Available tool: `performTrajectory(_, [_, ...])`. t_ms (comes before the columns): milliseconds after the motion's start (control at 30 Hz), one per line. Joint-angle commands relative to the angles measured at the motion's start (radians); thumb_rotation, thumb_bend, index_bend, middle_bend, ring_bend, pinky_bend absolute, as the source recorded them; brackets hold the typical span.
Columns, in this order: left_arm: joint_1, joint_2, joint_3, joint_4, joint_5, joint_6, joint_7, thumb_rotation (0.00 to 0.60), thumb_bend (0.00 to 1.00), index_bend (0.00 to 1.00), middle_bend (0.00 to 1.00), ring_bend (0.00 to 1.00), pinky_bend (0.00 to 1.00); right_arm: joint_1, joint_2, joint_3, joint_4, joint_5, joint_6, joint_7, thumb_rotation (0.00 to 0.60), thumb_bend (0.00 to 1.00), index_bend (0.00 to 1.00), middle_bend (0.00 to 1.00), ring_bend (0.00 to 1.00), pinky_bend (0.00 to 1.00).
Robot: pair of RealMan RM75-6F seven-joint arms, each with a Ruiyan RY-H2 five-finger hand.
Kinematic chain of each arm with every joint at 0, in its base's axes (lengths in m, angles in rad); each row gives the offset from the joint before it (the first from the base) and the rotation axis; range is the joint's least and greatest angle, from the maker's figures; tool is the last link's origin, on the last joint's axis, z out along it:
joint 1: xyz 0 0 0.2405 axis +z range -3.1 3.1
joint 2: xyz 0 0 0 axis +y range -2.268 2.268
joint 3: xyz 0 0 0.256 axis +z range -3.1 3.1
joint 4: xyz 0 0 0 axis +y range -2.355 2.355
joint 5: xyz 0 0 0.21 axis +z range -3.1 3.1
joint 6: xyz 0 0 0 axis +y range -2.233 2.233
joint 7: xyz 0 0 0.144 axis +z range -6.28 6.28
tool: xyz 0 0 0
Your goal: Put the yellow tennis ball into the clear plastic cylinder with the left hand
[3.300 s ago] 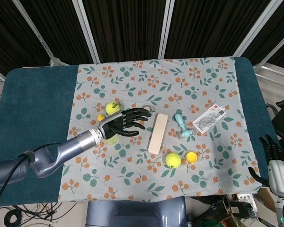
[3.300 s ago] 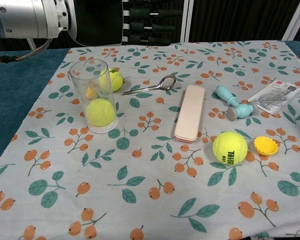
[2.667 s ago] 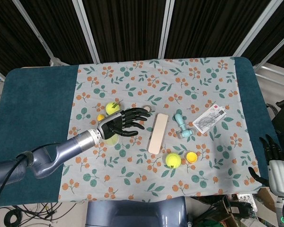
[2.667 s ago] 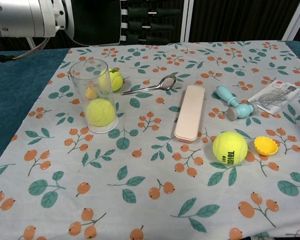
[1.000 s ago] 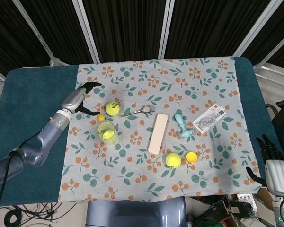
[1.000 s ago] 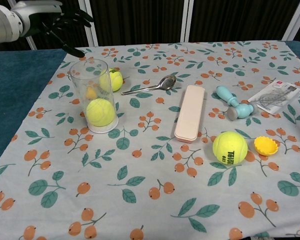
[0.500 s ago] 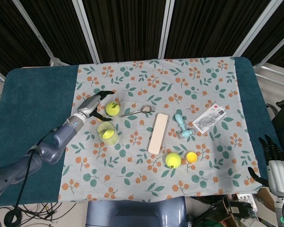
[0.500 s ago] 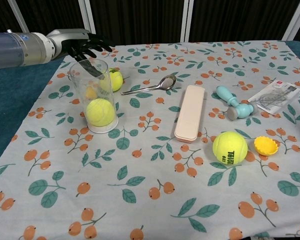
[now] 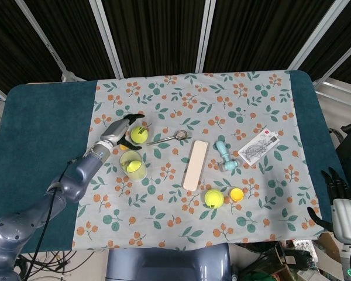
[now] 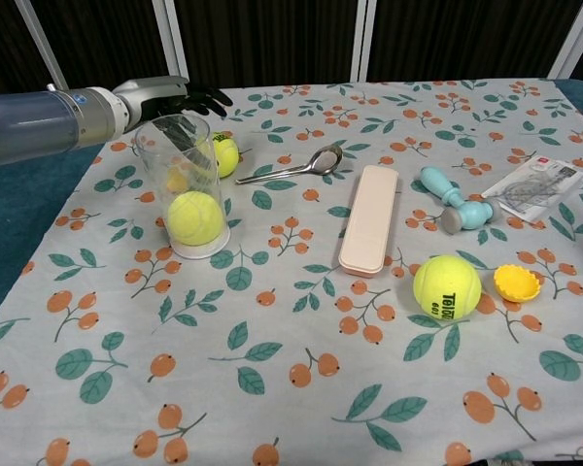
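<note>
Clear glossy plastic cylinder (image 10: 185, 184), fuzzy tennis ball (image 10: 195, 217), shiny metal spoon (image 10: 296, 166).

A yellow tennis ball (image 10: 195, 217) sits inside the upright clear plastic cylinder (image 10: 182, 184).

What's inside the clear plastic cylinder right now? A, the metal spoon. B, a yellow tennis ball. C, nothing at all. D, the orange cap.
B: a yellow tennis ball sits at the bottom of the clear plastic cylinder; the chest view shows it through the wall.
</note>
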Motion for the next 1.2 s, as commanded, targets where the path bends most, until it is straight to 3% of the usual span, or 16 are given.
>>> performTrajectory(33, [-0.009,-0.028,0.003,0.040,0.020,-0.009,-0.033,0.600,0.13,0.14,0.13,0.07,0.18,0.000,0.000,0.001,-0.001,0.003,-0.001,0.001,0.600,0.17,0.00,0.00,0.11,0.25])
performTrajectory(633, [-0.014,-0.127,0.039,0.212,0.079,-0.028,-0.071,0.600,0.28,0.26,0.29,0.21,0.34,0.000,0.003,0.001,-0.006,0.003,-0.004,0.013,0.600,0.17,0.00,0.00,0.11,0.25])
performTrajectory(900, [-0.006,-0.168,0.018,0.271,0.062,-0.007,-0.044,0.600,0.37,0.35,0.38,0.29,0.46,0.000,0.007,0.000,-0.009,0.005,-0.008,0.020,0.600,0.17,0.00,0.00,0.11,0.25])
performTrajectory(1200, [0.007,-0.146,-0.028,0.264,0.032,0.063,-0.038,0.600,0.39,0.39,0.41,0.32,0.49,-0.001,0.008,0.001,-0.009,0.004,-0.005,0.022,0.600,0.17,0.00,0.00,0.11,0.25])
